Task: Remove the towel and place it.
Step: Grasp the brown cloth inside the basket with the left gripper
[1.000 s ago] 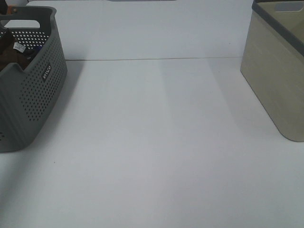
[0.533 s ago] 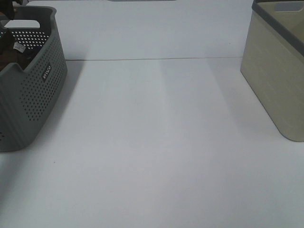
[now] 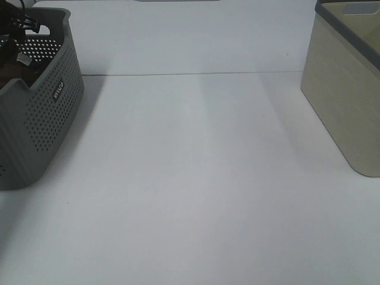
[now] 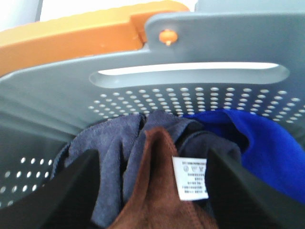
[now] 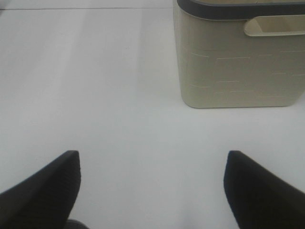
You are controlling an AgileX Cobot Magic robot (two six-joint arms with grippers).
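Observation:
The dark brown towel lies in the grey perforated basket, its white care tag facing up. My left gripper is open, with one finger on each side of the towel's raised fold, just above the laundry. In the exterior high view the basket stands at the left edge. A brown patch of towel and the tag show inside it, under dark parts of my left arm. My right gripper is open and empty over the white table.
A dark blue cloth and a bright blue cloth lie beside the towel in the basket. The basket's orange handle lies along its rim. A beige bin stands at the right, also in the right wrist view. The white table lies between them.
Dark parts of my left arm have come into view over the basket's far end. The basket, bin and right arm have not moved.

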